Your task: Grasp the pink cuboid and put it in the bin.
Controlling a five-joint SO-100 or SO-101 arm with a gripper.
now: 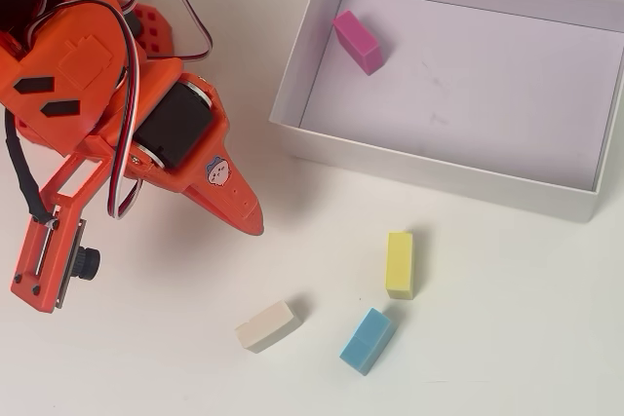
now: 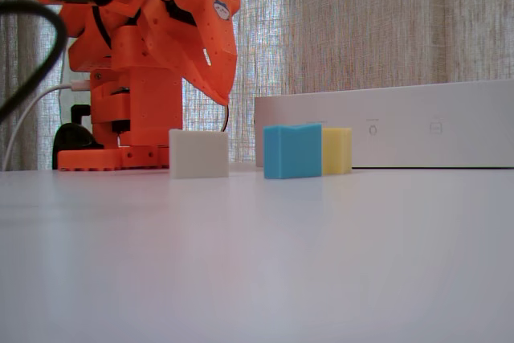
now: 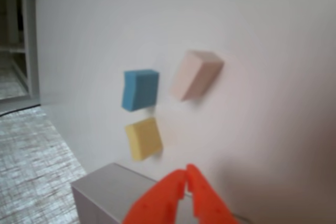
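Overhead: pink cuboid [image 1: 357, 41] lying in bin [image 1: 444, 167], near its upper-left corner, just beside the wall. Orange pincer [image 1: 255, 224] over bare counter [image 1: 146, 358], left of bin, tips pressed together, empty. Yellow block [image 1: 400, 264], blue block [image 1: 368, 340], cream block [image 1: 265, 325] on counter below bin.

Fixed: arm [image 2: 148, 62] at left, behind cream, blue, yellow blocks; bin wall at right. Cuboid hidden.

Wrist: blurred; pincer tips touching at bottom, three blocks beyond, bin corner at lower left.
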